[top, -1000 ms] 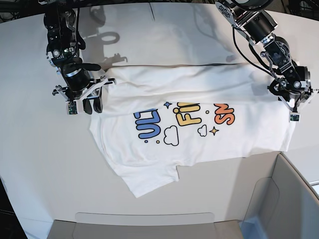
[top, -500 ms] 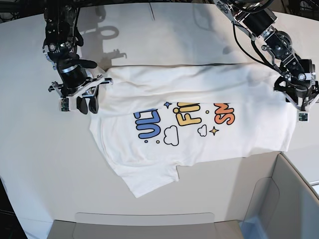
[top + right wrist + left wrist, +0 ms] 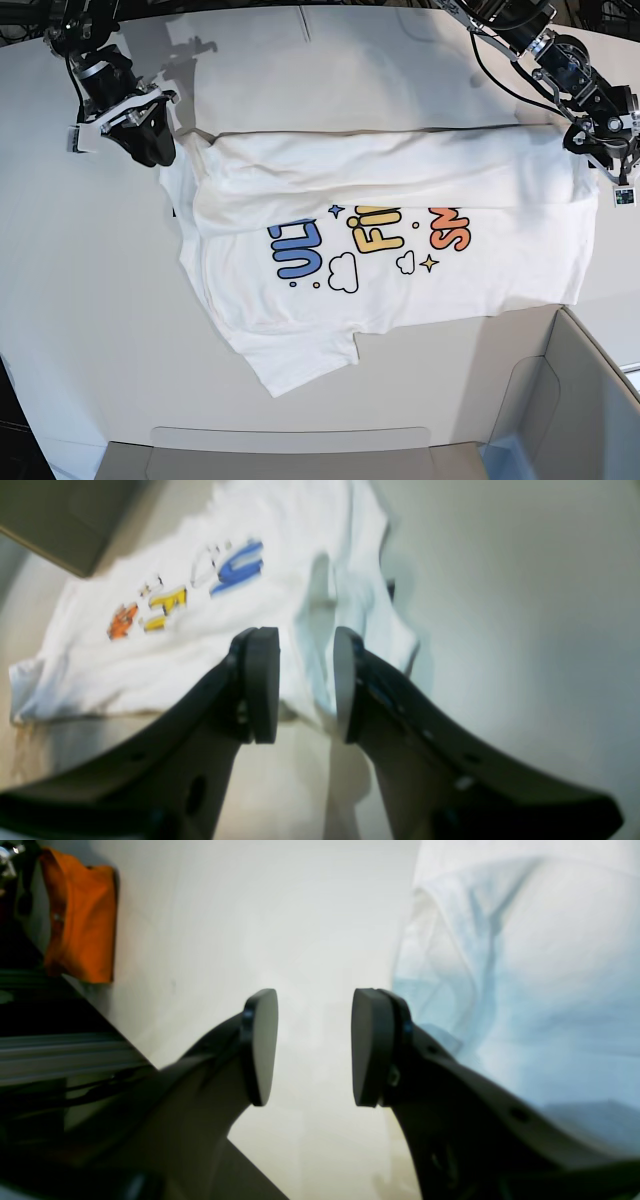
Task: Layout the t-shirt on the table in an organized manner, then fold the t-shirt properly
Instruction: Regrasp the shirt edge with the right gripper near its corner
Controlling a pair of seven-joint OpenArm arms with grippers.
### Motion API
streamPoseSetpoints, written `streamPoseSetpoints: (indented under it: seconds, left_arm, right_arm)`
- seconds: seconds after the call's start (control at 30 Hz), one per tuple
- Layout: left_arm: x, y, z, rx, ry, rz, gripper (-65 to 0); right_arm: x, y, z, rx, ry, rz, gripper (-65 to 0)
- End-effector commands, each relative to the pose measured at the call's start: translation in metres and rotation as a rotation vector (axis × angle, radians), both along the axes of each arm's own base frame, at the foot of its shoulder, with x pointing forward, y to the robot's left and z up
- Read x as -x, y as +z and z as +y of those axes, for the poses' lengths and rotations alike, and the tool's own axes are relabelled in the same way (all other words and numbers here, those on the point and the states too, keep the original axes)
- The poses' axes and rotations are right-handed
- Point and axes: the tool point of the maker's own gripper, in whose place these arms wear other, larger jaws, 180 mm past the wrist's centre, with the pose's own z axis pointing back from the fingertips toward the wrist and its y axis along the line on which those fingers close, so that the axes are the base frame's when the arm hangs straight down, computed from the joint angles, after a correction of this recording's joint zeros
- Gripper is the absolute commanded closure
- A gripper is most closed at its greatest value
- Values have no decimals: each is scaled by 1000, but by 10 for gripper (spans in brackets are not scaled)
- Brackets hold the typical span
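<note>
Large white table [image 3: 90, 330] with curved far edge, filling most of the base view. Spread across its middle, the white t-shirt [image 3: 400, 270], partly folded: upper part doubled over in a long horizontal band, printed side up, blue, yellow and orange bubble letters [image 3: 370, 235] reading sideways, small clouds and stars around them. One sleeve [image 3: 300, 360] jutting toward the near edge, wrinkles along the shirt's left side in the base view. Grey bin-like corner piece [image 3: 590, 390] at the near right of that view, just beside the shirt's hem.

Right gripper [image 3: 305, 680] off the shirt's corner at the base view's upper left, jaws parted with a clear gap, nothing between the pads, cloth visible beyond them. Left gripper [image 3: 312, 1047] at the shirt's opposite end, jaws apart and empty, bare tabletop in the gap, shirt edge just beside one finger [image 3: 372, 1047]. Orange object [image 3: 80, 915] just inside the table edge in the left wrist view, too blurred to identify.
</note>
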Motion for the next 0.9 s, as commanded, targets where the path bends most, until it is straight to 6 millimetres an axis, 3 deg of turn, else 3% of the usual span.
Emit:
streamPoseSetpoints:
  seconds: [0.0,0.1,0.2,0.43,0.53,0.67,0.87]
  left_arm:
    - [-8,14,4,-32,-6,-40,-253]
    - [-9,8,-4,-9,-8,-40,-253]
    - [-9,8,-4,-9,-8,-40,-253]
    - [-8,8,-3,-9,-7,-40,-253]
    - [-7,7,-3,-9,-4,-38,-253]
    - [-8,8,-3,-9,-7,-40,-253]
    - [-10,8,-4,-7,-7,-44,-253]
  right_arm:
    - [-1,2,0,-11,9,-11,-219]
    - [5,-27,-3,-23,22,102,-253]
    - [9,-40,-2,-79,14,145,-254]
    - [2,-37,17,-144,51,131,-254]
    - [5,-46,25,-164,62,156,-254]
    - [-3,-53,22,-174,44,166,-254]
    - [-13,-47,19,-170,40,139,-254]
